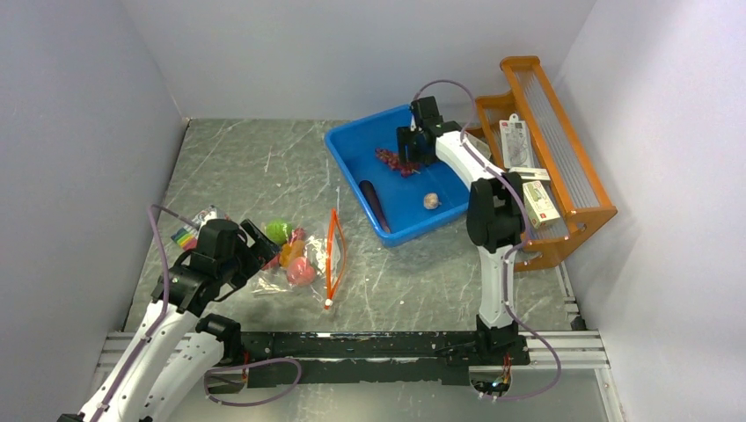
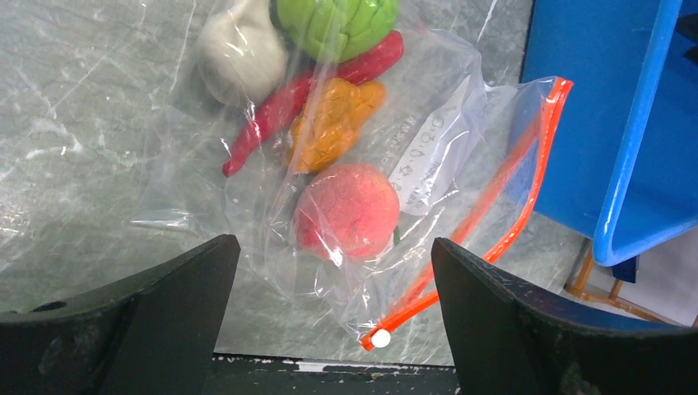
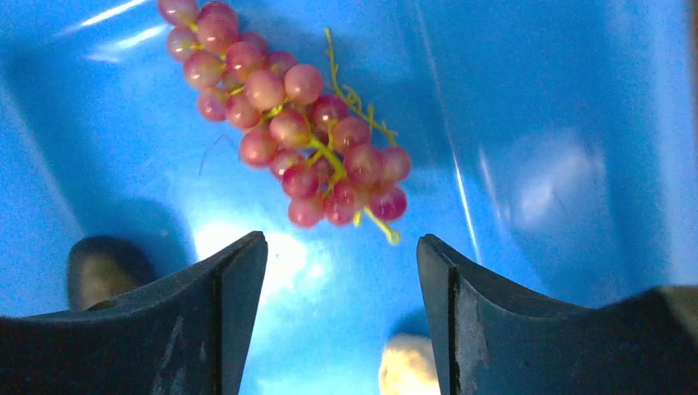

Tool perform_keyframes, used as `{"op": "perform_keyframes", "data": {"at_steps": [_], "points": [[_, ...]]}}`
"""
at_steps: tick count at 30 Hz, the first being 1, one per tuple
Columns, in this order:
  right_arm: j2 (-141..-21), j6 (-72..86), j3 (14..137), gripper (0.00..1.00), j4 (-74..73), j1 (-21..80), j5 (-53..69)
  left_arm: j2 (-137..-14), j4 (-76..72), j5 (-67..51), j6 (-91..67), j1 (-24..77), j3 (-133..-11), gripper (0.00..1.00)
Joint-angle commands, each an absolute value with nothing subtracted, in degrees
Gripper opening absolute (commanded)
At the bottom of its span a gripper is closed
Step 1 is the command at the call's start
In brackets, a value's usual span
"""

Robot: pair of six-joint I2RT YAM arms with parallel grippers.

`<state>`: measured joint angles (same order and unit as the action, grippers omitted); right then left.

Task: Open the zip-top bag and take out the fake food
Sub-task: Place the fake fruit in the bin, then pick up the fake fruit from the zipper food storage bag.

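**Grapes in the bin, the rest in the bag**

The blue bin (image 1: 352,145) sits at the far side of the table (image 1: 264,167), and everything else is easiest placed from it. Inside the bin lies a bunch of dark red grapes (image 3: 296,123) near the far wall. A purple eggplant (image 1: 374,202) rests along the bin's left wall and a beige bulb (image 1: 431,200) sits towards its near corner.

The right claw (image 3: 339,243) hangs inside the bin just over the grapes. Its fingers are spread apart, with only blue floor between them, and it is pinching nothing.

The zip-top bag (image 1: 303,259) lies flat on the table just off the bin's near-left corner, with its red-orange zip strip on the side facing the bin. The strip gapes in a narrow loop. Through the clear plastic I can see a green ball (image 2: 337,25), a pale bulb (image 2: 239,53), a red chili (image 2: 288,103), an orange piece (image 2: 329,123) and a pink-red peach (image 2: 346,210).

The left claw (image 2: 333,245) hovers over the bag's closed end, on the side away from the bin, with its fingers spread wide and empty.

An orange rack (image 1: 572,176) stands against the bin's right side. A pack of markers (image 1: 186,236) lies beyond the bag, well apart from the bin.
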<state>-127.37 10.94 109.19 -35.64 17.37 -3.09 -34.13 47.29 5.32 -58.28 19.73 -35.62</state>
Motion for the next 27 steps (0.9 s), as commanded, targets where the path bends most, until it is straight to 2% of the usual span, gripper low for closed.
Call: {"op": "perform_keyframes", "data": {"at_steps": [1, 7, 10, 13, 17, 21, 27], "points": [[-116.4, 11.1, 106.1, 0.69, -32.5, 17.3, -2.4, -35.4, 46.5, 6.0, -54.5, 20.0, -38.4, 1.0], [-102.2, 12.6, 96.1, 0.8, -26.0, 17.4, 1.1, -36.8, 47.4, 5.8, -53.7, 20.0, -39.3, 1.0], [-93.2, 15.2, 85.8, 0.99, -17.7, 17.2, 3.5, -35.9, 46.8, 5.3, -53.2, 20.0, -39.0, 1.0], [-86.2, 17.2, 75.4, 1.0, -8.9, 16.8, 7.4, -34.9, 46.7, 5.1, -53.1, 20.0, -38.9, 1.0], [-80.6, 25.5, 68.4, 1.0, -4.3, 16.6, 6.4, -34.2, 46.3, 4.9, -53.3, 20.0, -38.6, 1.0], [-78.0, 29.7, 64.0, 1.0, 0.7, 16.1, 21.2, -34.5, 44.9, 2.5, -51.8, 20.0, -38.2, 0.99], [-77.3, 41.4, 55.8, 0.99, 16.5, 16.8, 42.7, -35.8, 45.8, 5.0, -50.7, 20.0, -39.5, 0.99]]}}
